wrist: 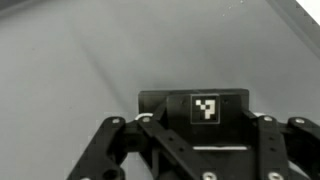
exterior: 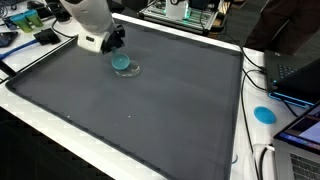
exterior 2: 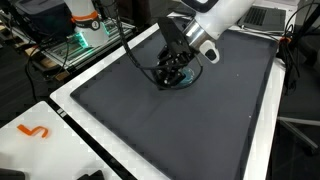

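Near the far end of a dark grey mat [exterior: 150, 110] on the white worktop [exterior: 250, 135], a small round clear dish [exterior: 125, 65] lies flat. Being circular, it shows no long axis or pointing direction. Black jaws on the white robot arm [exterior: 90, 15] hang directly over it; whether they are spread or pressed together cannot be told. A blue disc [exterior: 265, 113] lies well apart.
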You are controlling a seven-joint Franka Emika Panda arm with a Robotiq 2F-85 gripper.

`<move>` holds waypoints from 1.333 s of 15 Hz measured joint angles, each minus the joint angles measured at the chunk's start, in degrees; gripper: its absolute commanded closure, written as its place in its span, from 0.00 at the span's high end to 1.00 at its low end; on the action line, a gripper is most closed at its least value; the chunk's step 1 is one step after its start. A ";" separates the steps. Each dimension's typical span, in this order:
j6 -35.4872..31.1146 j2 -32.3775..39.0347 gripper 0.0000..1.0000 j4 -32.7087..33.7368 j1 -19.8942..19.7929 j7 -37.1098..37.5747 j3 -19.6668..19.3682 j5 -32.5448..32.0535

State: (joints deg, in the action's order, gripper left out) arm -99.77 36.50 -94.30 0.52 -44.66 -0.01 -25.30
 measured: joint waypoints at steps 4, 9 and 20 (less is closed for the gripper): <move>-0.14 0.18 0.31 0.22 -0.05 -0.48 0.01 0.00; -0.37 0.43 0.31 0.34 -0.05 -0.72 0.12 -0.01; -0.71 1.10 0.31 0.43 -0.40 -0.95 0.00 0.00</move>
State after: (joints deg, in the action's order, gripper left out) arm -100.48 37.60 -93.86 0.12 -45.61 -0.01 -25.31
